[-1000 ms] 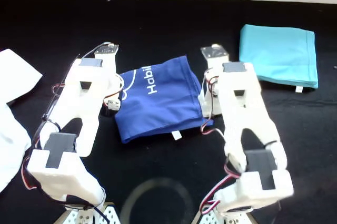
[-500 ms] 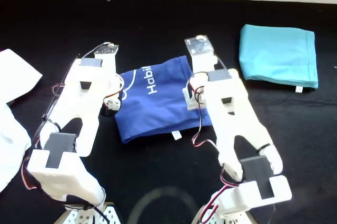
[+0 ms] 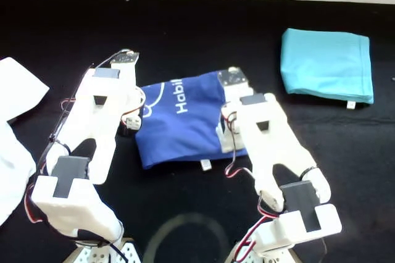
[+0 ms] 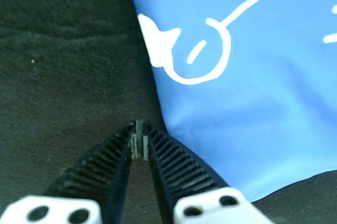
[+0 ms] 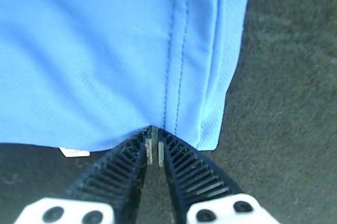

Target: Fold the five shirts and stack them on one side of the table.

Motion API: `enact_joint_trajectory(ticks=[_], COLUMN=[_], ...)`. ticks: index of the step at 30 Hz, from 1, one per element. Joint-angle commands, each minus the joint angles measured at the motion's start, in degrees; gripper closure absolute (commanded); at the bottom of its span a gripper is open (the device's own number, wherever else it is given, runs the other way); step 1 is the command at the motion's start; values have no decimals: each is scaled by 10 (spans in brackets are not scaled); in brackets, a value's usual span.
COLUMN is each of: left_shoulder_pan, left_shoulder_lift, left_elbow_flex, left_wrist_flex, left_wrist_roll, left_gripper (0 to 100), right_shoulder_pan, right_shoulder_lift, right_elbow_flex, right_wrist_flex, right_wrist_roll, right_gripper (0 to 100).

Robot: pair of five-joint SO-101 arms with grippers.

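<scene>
A folded blue shirt point(image 3: 182, 118) with white print lies mid-table between my two arms. My left gripper point(image 3: 131, 125) is shut, its tips point(image 4: 138, 142) down on the black cloth just off the blue shirt's point(image 4: 253, 92) left edge. My right gripper point(image 3: 227, 147) is also shut, tips point(image 5: 154, 148) meeting at the stitched near hem of the blue shirt point(image 5: 105, 50), close to its right corner. Whether any cloth is pinched there cannot be told. A folded cyan shirt point(image 3: 327, 64) lies at the far right. White shirts point(image 3: 15, 90) lie loose at the left edge.
The black table cloth point(image 3: 185, 22) is bare along the far side and between the blue and cyan shirts. A small white label point(image 3: 205, 165) sticks out from the blue shirt's near edge. Both arm bases stand at the near edge.
The right arm swung left from beside the shirt onto its right part, then drew back toward the near hem. The blue shirt shifted slightly. The left arm stayed still.
</scene>
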Motion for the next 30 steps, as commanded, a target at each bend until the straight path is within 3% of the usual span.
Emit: enact_joint_trajectory(ticks=[1, 6, 12, 21, 23, 28, 30], left_shoulder_pan=[-7, -5, -4, -26, -35, -54, -59], left_shoulder_lift=[-29, -64, -86, -78, -78, -78, -79], left_elbow_flex=[-7, -15, -17, -14, -14, -14, -14], left_wrist_flex=[6, 16, 11, 15, 15, 16, 18], left_wrist_roll=[5, 5, 4, 2, 2, 2, 2], left_gripper=[991, 991, 991, 991, 991, 991, 991], right_shoulder_pan=[23, 64, 61, 63, 63, 54, 33], right_shoulder_lift=[-7, -8, -12, -136, -124, -24, 31], right_elbow_flex=[4, 0, -49, -192, -218, -275, -301], right_wrist_flex=[10, 22, 37, 125, 131, 131, 131], right_wrist_roll=[0, 1, -3, -10, -45, -144, -153], right_gripper=[992, 992, 992, 986, 939, 704, 667])
